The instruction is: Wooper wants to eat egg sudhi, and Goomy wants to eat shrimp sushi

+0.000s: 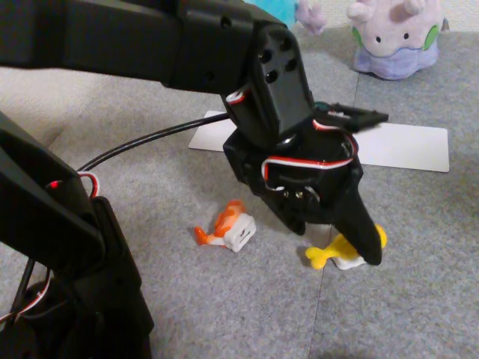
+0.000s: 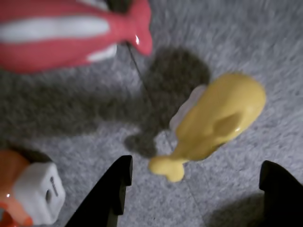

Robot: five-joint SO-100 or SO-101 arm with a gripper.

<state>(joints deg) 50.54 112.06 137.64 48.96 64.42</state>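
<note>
Arm reached in from the upper left of the fixed view, wrist pitched steeply down, gripper (image 1: pixel 368 250) low over the carpet. One black finger (image 1: pixel 359 224) pointed down and to the right. In the wrist view the gripper (image 2: pixel 199 182) stood wide apart, fingertips (image 2: pixel 116 187) at the bottom edge, nothing clamped between them.

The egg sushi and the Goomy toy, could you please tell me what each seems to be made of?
The egg sushi looks like hard moulded plastic: its yellow topping is smooth with a soft sheen, on a white block. Goomy looks like soft plush fabric, matte and fuzzy, with rounded, stuffed shapes; the filling cannot be seen.
</note>
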